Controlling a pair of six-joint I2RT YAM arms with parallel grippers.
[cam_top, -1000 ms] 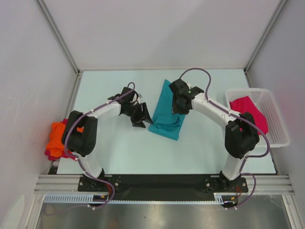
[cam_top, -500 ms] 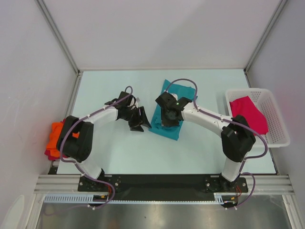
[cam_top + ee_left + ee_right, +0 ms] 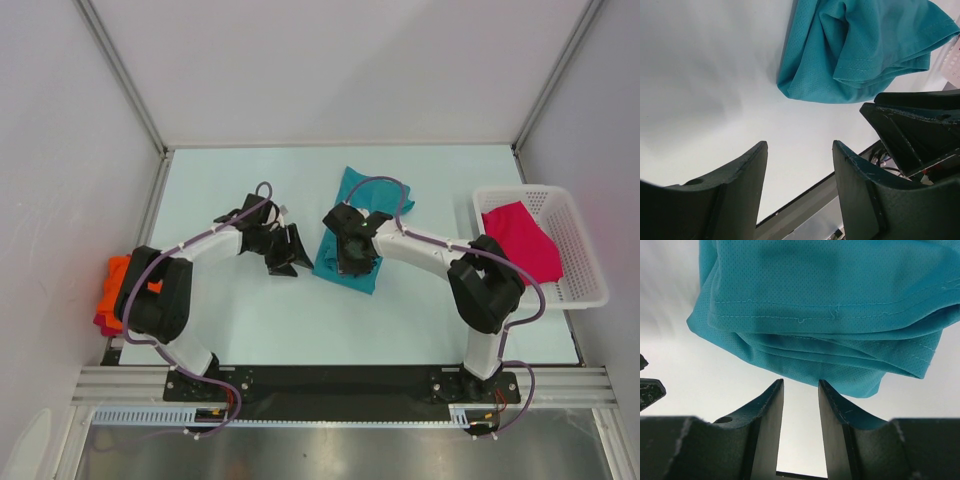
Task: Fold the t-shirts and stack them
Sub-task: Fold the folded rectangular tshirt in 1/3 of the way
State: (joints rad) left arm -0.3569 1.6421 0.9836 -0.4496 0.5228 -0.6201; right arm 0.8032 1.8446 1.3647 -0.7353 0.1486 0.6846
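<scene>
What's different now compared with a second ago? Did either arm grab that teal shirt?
No grab yet. The right claw slid over the teal t-shirt, from its far half toward its near-left end; it is open and holds nothing. The left claw edged slightly left, open beside the shirt. The pink t-shirt in the basket and the orange t-shirt stayed put.

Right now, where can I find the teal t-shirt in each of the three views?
Top external: the teal t-shirt lies near the middle of the table, slightly right of centre.
Left wrist: the teal t-shirt is in the upper right corner.
Right wrist: the teal t-shirt fills the upper half.
Shared landmark: the pale table under it.
</scene>
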